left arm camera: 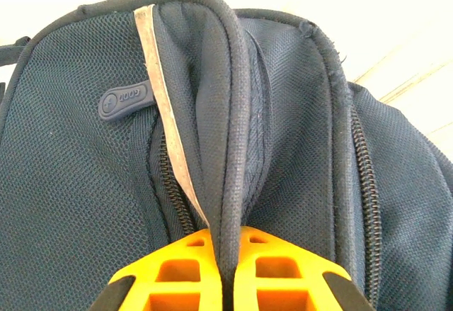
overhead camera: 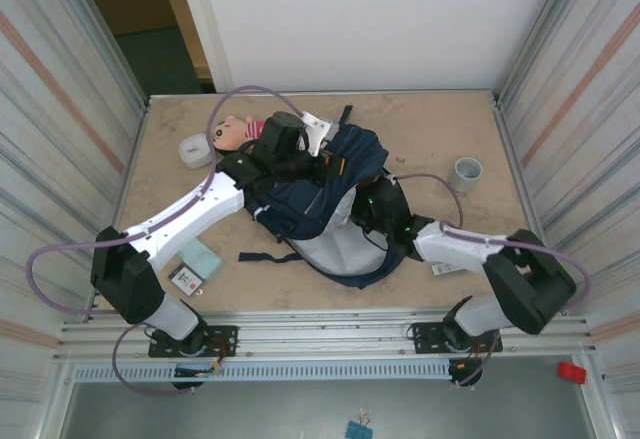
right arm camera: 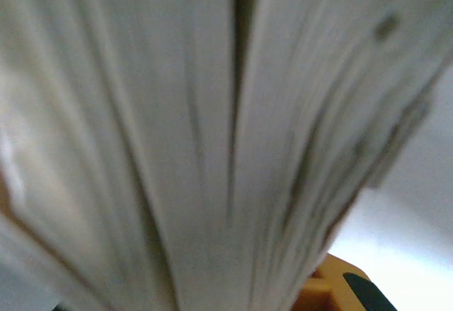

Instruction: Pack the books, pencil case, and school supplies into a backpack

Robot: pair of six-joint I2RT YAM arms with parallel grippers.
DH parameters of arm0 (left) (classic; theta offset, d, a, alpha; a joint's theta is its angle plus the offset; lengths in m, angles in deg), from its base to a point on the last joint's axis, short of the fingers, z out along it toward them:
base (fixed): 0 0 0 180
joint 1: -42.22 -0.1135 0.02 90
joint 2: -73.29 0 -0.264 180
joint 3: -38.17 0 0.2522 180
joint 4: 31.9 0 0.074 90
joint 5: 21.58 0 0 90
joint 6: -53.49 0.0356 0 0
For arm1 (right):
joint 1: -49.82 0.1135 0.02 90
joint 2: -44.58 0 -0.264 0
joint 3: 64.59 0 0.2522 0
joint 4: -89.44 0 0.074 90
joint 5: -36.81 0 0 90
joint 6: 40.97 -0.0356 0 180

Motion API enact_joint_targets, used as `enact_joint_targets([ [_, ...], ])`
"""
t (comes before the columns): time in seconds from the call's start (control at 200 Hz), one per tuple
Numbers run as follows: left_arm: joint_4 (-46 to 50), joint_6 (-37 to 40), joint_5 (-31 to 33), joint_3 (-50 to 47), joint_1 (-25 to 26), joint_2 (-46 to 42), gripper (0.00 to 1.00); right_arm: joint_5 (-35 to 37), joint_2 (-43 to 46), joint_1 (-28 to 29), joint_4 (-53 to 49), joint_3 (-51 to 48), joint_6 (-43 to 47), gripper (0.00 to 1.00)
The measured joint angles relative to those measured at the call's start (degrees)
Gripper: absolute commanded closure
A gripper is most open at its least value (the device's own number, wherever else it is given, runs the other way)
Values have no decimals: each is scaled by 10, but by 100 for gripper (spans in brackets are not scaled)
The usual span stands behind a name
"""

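The backpack [overhead camera: 330, 199] lies in the middle of the worktop [overhead camera: 440, 129]. The left fingers [left arm camera: 177, 272] are pressed together on its corded rim [left arm camera: 230, 112]. If this thin rim slips out, the mouth may fall closed over the right arm. The right fingers [right arm camera: 331, 283] sit against pale blurred layers (pages or lining, I cannot tell), so their state is unclear. The overhead view adds the teal pad [overhead camera: 203, 256] and card pack [overhead camera: 186, 278], lying outside near the left arm's base.

Navy backpack [overhead camera: 305, 207] open at ctr; teal pad [overhead camera: 203, 256] w/ card pack [overhead camera: 186, 278] front-left.
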State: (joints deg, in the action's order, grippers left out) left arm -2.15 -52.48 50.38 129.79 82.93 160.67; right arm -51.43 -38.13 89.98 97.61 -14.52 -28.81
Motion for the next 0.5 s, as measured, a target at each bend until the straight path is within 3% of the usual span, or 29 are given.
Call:
enact_joint_targets([
  [0.15,0,0,0,0,-2,0,100,1,-65,0,24,38,0,85],
  [0.321,0,0,6,0,-3,0,100,-5,-95,-8,18,54,-12,51],
  [0.501,-2,1,22,-7,-3,-5,100,-15,-83,-23,-31,52,-11,41],
])
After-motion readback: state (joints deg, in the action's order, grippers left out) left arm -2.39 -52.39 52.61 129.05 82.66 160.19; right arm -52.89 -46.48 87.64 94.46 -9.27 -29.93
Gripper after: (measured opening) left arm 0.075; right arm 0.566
